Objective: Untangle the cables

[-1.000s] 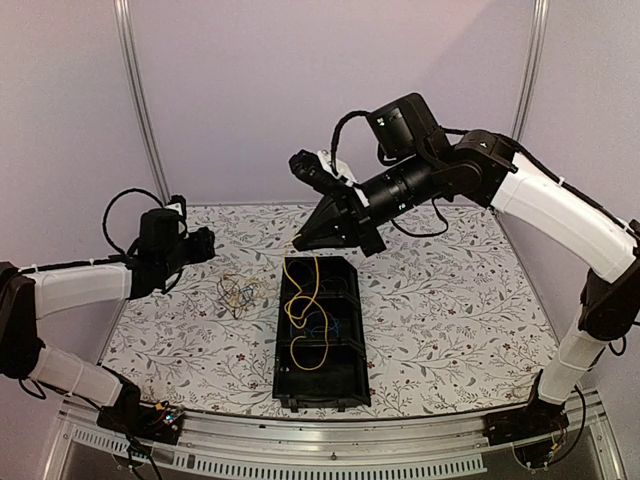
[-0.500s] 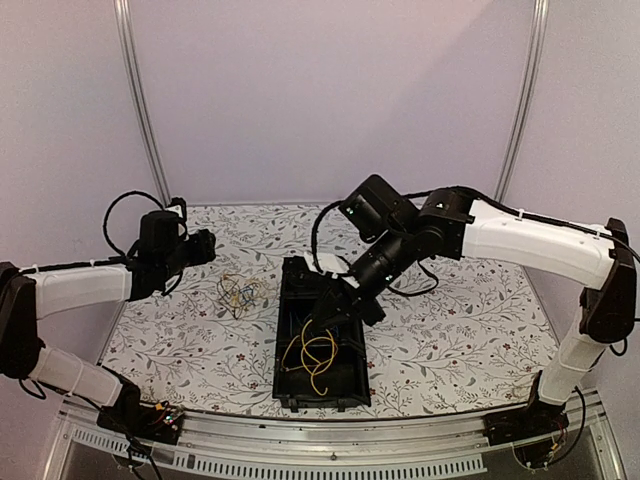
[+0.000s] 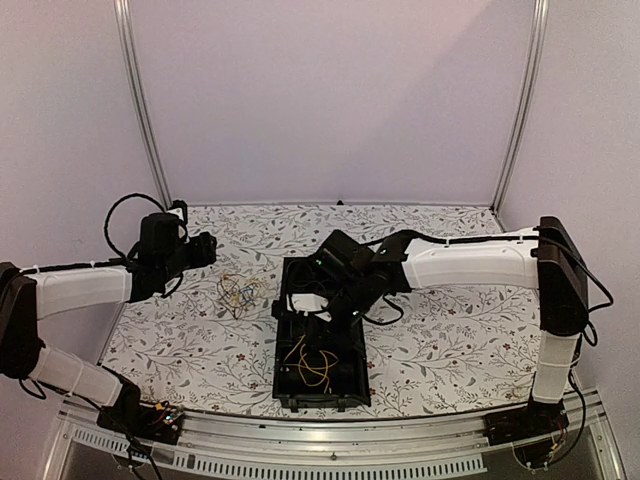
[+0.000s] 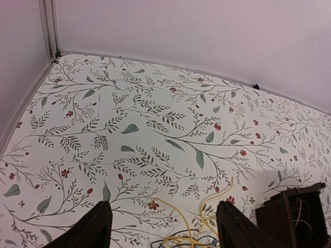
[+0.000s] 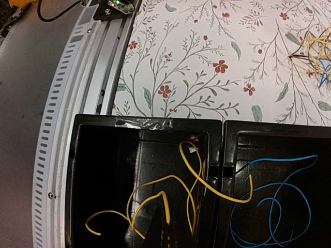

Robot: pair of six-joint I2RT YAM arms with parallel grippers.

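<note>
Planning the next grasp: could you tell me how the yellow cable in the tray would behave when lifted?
Probably floppy: the yellow cable lies in loose curls. Likely light, being so thin. It crosses a divider of the black tray toward the blue cable, so it may snag.

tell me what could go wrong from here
The yellow cable lies over the divider of the tray, into the blue cable's compartment; they may re-tangle. The right tool is shut, low in the tray; lifting could drag a wire out if one is pinched. The open left tool may grab several wires of the loose bunch.
</note>
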